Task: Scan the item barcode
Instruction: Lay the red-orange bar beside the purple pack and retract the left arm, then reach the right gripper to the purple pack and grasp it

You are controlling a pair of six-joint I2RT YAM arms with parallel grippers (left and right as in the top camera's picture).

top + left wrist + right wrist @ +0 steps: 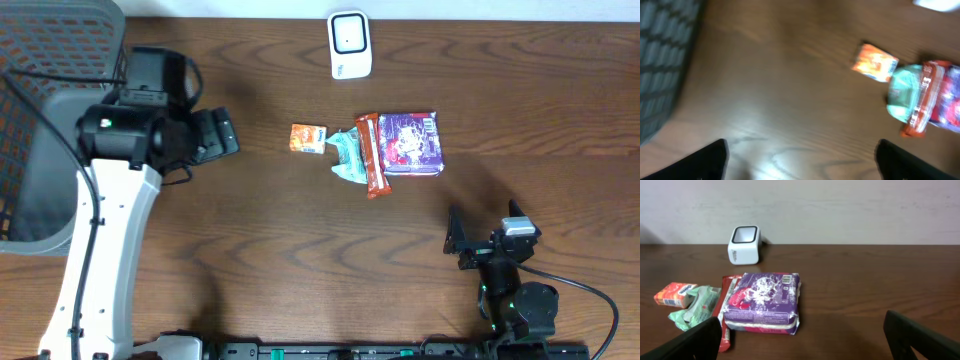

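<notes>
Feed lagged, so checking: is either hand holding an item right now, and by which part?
Nothing is held: left hand and right hand both stand open and empty.

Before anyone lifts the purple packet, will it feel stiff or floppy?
Probably soft: the purple packet looks like a puffy plastic wrap, so it may sag. Its glossy film could slip. It lies against the red bar, which may shift too.

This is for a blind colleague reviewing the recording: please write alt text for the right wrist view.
A purple packet lies on a dark wooden table, with a red bar wrapper, a green pouch and an orange box to its left and a white scanner behind them. The right gripper is open and empty, its fingers at the bottom corners.
</notes>
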